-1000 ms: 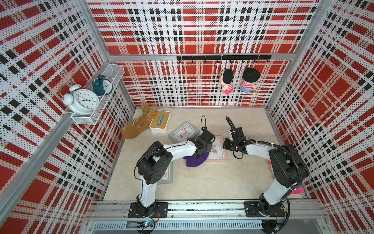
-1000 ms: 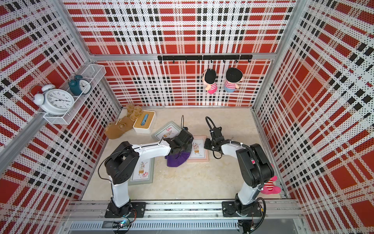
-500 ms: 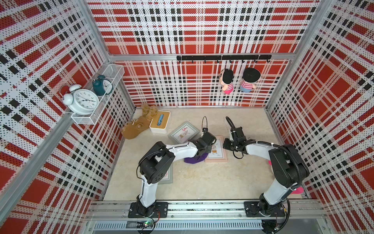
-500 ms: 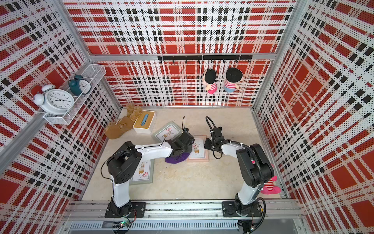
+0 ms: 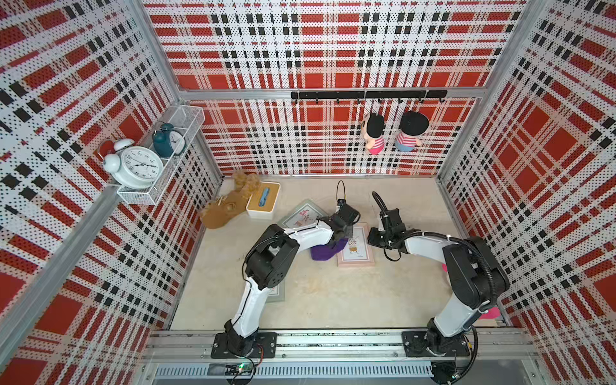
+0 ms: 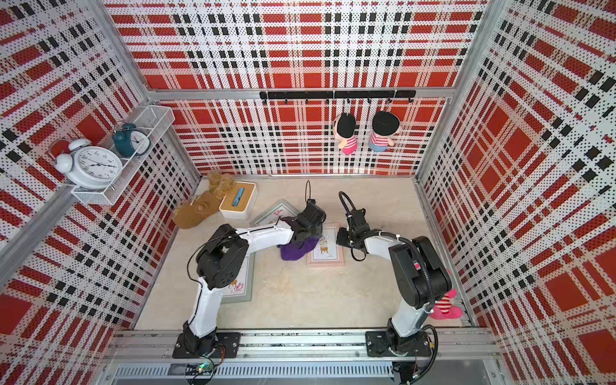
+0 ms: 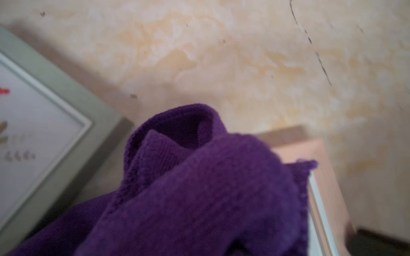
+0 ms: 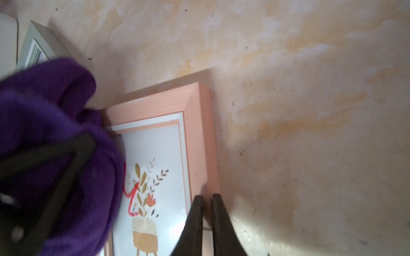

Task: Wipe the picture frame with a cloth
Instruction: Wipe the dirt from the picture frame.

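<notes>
A pink picture frame (image 5: 356,253) (image 6: 328,255) lies flat in the middle of the table. The purple cloth (image 5: 325,252) (image 6: 296,250) is bunched over its left edge and far-left corner. My left gripper (image 5: 343,233) (image 6: 308,233) is shut on the cloth and holds it against the frame. The cloth (image 7: 199,188) fills the lower middle of the left wrist view and hides the jaws there. My right gripper (image 8: 207,196) (image 5: 371,238) is shut, its tips resting on the frame's right rail (image 8: 199,133). The right wrist view also shows the cloth (image 8: 55,106) wrapped around the left fingers (image 8: 55,168).
A green frame (image 5: 301,213) lies just behind the left gripper, and another (image 5: 278,293) lies under the left arm. A white tissue box (image 5: 263,200) and a brown plush (image 5: 221,215) sit at the back left. A pink doll (image 5: 491,313) lies beside the right arm's base.
My left arm has stretched a little farther out, dragging the cloth toward the back along the pink frame's left side. The right gripper has stayed on the frame's rail.
</notes>
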Robot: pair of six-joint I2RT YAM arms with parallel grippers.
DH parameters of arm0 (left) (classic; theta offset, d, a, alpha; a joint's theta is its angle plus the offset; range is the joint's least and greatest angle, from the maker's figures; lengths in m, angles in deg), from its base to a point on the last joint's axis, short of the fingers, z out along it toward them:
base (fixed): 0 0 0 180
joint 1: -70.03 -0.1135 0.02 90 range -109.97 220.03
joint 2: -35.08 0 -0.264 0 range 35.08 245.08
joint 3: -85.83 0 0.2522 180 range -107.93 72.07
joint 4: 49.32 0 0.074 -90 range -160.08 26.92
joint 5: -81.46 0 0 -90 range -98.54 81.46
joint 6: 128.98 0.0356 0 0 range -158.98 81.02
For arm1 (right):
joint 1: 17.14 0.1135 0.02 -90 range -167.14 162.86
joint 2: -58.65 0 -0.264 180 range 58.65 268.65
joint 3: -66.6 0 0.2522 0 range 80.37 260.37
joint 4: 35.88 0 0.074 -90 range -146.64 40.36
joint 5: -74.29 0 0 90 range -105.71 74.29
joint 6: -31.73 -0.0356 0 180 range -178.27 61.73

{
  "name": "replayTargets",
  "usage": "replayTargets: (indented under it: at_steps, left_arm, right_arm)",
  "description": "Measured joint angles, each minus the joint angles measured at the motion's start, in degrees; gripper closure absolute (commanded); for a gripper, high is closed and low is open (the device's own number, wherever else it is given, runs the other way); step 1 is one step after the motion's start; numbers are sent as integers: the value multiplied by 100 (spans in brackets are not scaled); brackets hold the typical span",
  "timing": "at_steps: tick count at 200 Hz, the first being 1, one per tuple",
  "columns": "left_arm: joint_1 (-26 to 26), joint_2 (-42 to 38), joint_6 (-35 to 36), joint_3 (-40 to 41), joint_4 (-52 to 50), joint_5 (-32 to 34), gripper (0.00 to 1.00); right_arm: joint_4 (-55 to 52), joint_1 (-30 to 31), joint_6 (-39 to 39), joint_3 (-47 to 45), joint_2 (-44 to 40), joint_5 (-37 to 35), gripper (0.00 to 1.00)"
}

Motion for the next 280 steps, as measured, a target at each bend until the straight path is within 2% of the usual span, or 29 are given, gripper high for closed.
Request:
replayTargets:
  at_steps: [21,41,78,106,138,185,203,221,237,261,280]
  left_arm:
    - [-192,151,136,-212,-2,2,100]
    - [-105,-138,142,326,188,59,100]
    - [654,-1196,-70,1777,192,107,100]
    - [1032,-1432,-199,2094,138,61,100]
    - [713,-1016,-184,1421,-175,-114,100]
    - [-197,326,181,-673,-476,-411,100]
    - [-350,439,258,-839,-492,-407,100]
    - [-315,243,260,-380,-229,-367,100]
    - [-179,-260,208,444,55,-321,100]
    - [262,-1233,26,1777,219,-374,100]
    - [555,-1722,-133,2371,208,-459,100]
  right_arm:
    - [-13,0,2,9,0,24,88]
    - [-24,0,2,13,0,33,88]
    - [-79,0,9,37,2,46,88]
    - [-219,0,17,111,15,46,88]
    - [-376,0,20,210,37,37,88]
    - [-494,0,20,256,37,2,88]
    - [-503,0,11,256,37,-2,88]
    - [-503,0,7,256,37,-2,88]
    - [-516,0,7,256,37,-2,88]
    - [-516,0,7,256,37,0,88]
    - [-546,0,9,273,35,2,85]
